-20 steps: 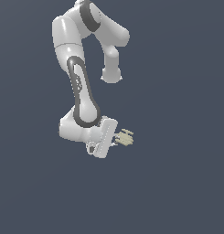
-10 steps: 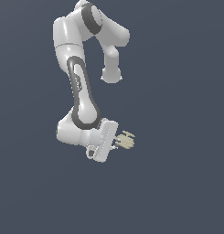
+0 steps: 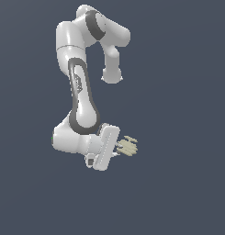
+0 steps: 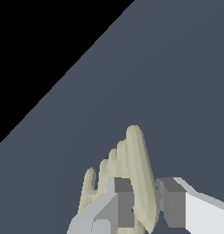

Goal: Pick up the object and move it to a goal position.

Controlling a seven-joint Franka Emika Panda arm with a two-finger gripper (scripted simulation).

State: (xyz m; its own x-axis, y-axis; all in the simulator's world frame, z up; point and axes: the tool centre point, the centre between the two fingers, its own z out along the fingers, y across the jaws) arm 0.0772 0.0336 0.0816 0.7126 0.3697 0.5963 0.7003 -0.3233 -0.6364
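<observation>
The object (image 3: 128,146) is a small pale beige lump of ridged bars with short prongs. It sits between the fingers of my gripper (image 3: 120,148), which points toward the exterior view's right at the end of the white arm. In the wrist view the object (image 4: 131,169) stands as several beige ridges rising past the two grey fingertips (image 4: 121,201), which press on it from both sides. My gripper (image 4: 143,203) is shut on the object.
The white arm (image 3: 79,96) folds down from its upper joints to the wrist. A plain dark grey-blue surface (image 3: 178,114) fills the background. The wrist view shows a black region (image 4: 40,45) beyond a diagonal edge.
The arm with the held object has shifted a little downward in the exterior view. The grip is unchanged.
</observation>
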